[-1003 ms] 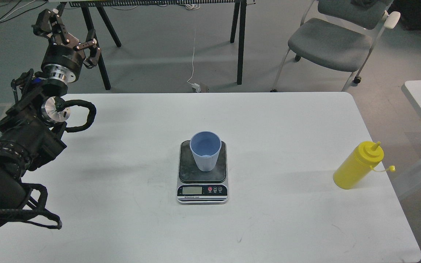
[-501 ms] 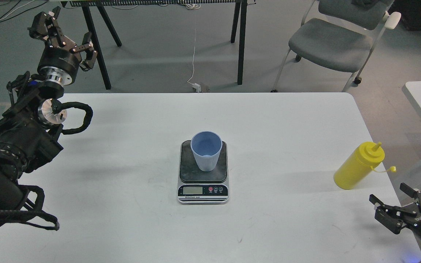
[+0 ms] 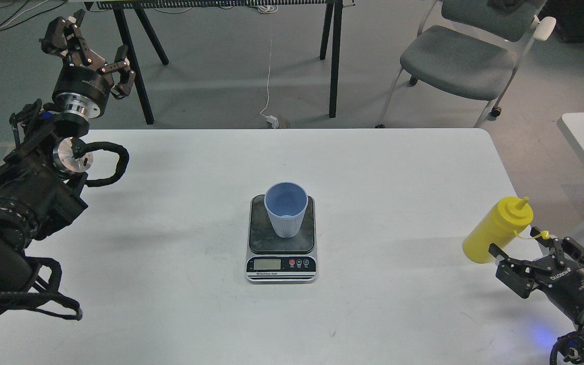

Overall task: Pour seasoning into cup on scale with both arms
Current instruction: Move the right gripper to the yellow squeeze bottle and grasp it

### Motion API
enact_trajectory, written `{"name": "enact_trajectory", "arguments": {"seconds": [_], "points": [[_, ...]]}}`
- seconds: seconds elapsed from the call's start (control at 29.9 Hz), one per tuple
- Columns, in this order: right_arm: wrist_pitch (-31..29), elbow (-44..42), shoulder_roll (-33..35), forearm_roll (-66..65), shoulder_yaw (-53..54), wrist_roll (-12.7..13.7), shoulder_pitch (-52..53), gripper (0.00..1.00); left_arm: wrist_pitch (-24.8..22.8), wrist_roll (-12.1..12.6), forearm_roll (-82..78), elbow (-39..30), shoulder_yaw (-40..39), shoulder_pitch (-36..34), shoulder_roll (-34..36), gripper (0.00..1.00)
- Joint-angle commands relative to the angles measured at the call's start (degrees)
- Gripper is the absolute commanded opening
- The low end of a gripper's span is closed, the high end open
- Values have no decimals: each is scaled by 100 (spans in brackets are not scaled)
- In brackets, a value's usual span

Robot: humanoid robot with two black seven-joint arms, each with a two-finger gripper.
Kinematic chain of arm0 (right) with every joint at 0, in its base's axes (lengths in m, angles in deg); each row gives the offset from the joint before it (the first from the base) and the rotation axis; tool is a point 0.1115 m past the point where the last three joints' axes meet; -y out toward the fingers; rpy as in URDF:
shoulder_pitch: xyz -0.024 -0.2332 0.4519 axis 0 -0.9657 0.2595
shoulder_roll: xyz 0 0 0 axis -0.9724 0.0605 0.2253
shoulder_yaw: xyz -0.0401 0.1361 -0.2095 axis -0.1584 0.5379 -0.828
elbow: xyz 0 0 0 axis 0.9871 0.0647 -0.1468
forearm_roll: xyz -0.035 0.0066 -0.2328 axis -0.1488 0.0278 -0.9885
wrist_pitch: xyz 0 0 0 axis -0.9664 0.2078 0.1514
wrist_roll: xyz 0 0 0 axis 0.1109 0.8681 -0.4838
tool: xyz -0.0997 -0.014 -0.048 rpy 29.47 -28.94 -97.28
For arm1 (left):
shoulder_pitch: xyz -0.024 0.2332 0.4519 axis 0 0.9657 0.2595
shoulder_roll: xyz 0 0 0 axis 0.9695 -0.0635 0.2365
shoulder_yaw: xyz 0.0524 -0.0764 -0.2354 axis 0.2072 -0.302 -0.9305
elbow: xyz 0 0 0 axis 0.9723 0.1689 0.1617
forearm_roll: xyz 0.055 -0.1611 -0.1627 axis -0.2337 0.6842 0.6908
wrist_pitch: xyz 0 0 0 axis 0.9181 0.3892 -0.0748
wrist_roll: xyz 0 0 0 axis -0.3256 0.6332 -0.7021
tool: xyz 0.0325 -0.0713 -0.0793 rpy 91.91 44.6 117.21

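Now closer: right gripper [image 3: 520,245], fingers spread, just beside bottle [image 3: 497,230]; grasp likely next. Left gripper [image 3: 90,50] spread, idle.

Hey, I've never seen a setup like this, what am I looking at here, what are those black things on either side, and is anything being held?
This picture is taken from a robot's own head, looking forward and down at a white table. The black jointed things are its two arms. Each ends in a two-finger claw called a gripper. The left gripper is raised at the far left, beyond the table's back edge, open and empty. The right gripper is low at the table's right edge, open, just in front of a yellow squeeze bottle but not holding it.

In the middle of the table sits a small kitchen scale, with a light-blue cup standing upright on its dark platform. Nothing is held right now. Behind the table are a grey chair and the black legs of another table.
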Motion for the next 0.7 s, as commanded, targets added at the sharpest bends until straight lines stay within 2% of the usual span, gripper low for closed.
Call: {"name": "enact_trajectory", "arguments": {"seconds": [0.0,0.67], "points": [[0,-77,-179,-134,0,-20,174,99,0,0,1,1,0,7,8,92],[0,-886,-725,-600,193,-46,614,99,0,0,1,-8,9,113,8,92]]}}
